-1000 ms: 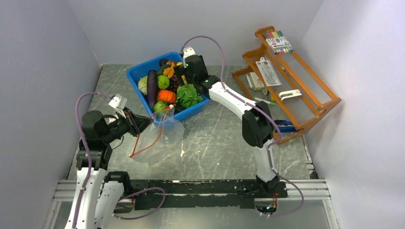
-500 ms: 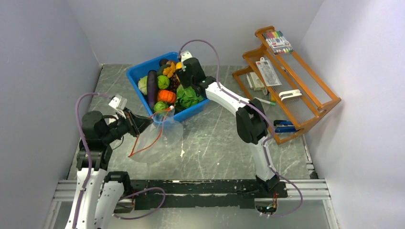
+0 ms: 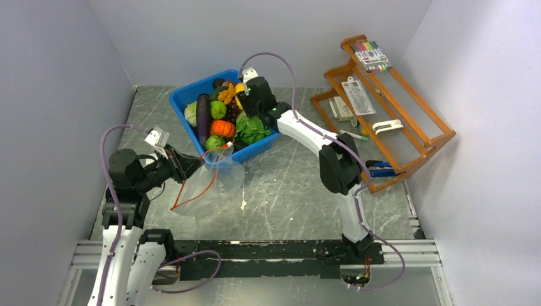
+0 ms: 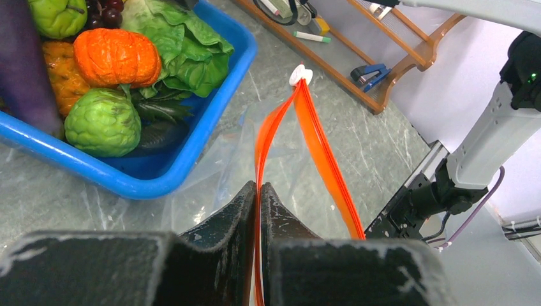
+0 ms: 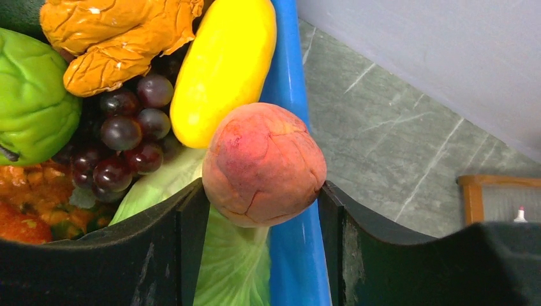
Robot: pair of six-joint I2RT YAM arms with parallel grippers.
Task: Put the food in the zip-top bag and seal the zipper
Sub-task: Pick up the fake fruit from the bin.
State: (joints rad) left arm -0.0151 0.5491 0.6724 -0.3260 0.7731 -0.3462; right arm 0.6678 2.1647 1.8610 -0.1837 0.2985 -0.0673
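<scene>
Peach point(image 5: 263, 164) pinched in right gripper point(image 5: 261, 210) over produce-filled blue bin point(image 4: 127, 182); left gripper point(image 4: 258, 188) tight on zipper point(image 4: 319, 146) of bag point(image 3: 220, 185).

Counted: one blue bin point(image 3: 179, 97), one peach point(image 5: 263, 164), one eggplant point(image 3: 203, 115), one orange pumpkin point(image 3: 223, 128), one lettuce head point(image 3: 251, 129), one grape bunch point(image 5: 124, 143), two green knobbly balls point(image 3: 218, 109), one zip-top bag point(image 3: 214, 185), one wooden rack point(image 3: 443, 131).

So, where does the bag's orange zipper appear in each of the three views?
Top external: the zipper is left of centre, at the left gripper, just in front of the blue bin.
Left wrist: centre; the zipper rises from the shut left gripper to a white slider.
Right wrist: not in it.
Shared landmark: the blue bin, upper left in the left wrist view, left half in the right wrist view.
</scene>
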